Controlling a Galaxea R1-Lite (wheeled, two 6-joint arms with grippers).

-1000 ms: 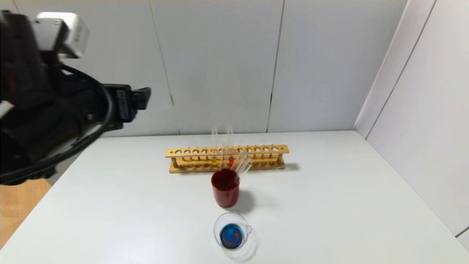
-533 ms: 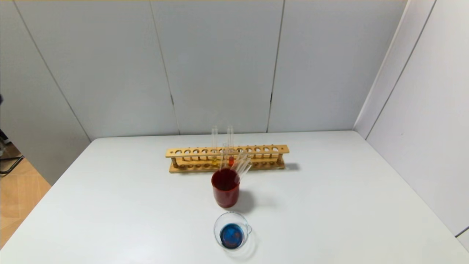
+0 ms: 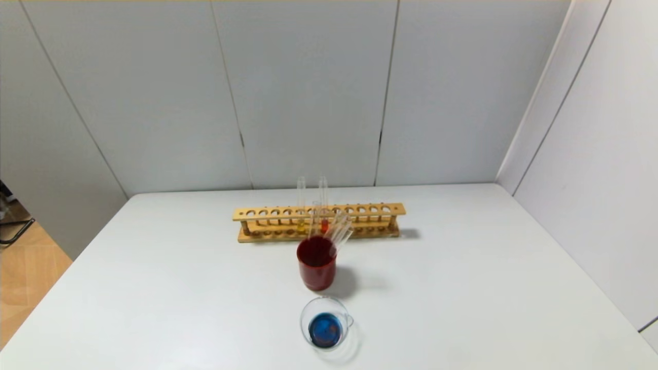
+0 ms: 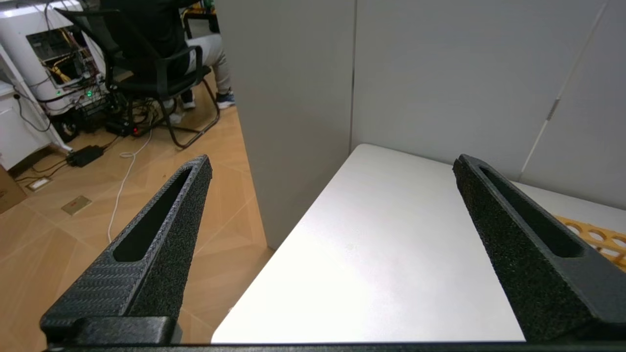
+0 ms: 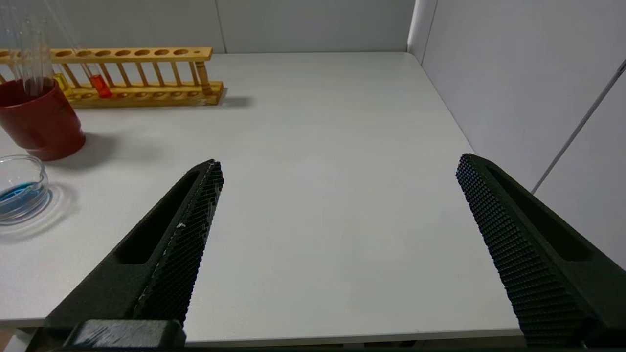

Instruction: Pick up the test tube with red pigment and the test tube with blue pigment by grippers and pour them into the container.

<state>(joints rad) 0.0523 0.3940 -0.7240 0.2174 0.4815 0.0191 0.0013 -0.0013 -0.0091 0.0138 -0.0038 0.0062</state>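
The test tube with red pigment [image 3: 324, 225] stands upright in the wooden rack [image 3: 360, 210], and also shows as the test tube with red pigment [image 5: 100, 85] in the right wrist view. The container [image 3: 325, 324], a low glass beaker, sits near the table's front and holds blue liquid. No tube holding blue pigment is in view. My left gripper [image 4: 335, 165] hangs open and empty over the table's left edge. My right gripper [image 5: 341, 165] hangs open and empty over the front right of the table, far from the container [image 5: 19, 188]. Neither arm shows in the head view.
A dark red cup [image 3: 317, 264] with several clear tubes leaning in it stands between rack and beaker. A tube with yellow liquid [image 3: 300, 226] stands in the rack beside the red one. Grey walls close the back and right. A chair [image 4: 146, 73] stands on the floor to the left.
One second ago my left arm filled the upper left of the head view. It has since swung out of that view. The things on the table have not moved.
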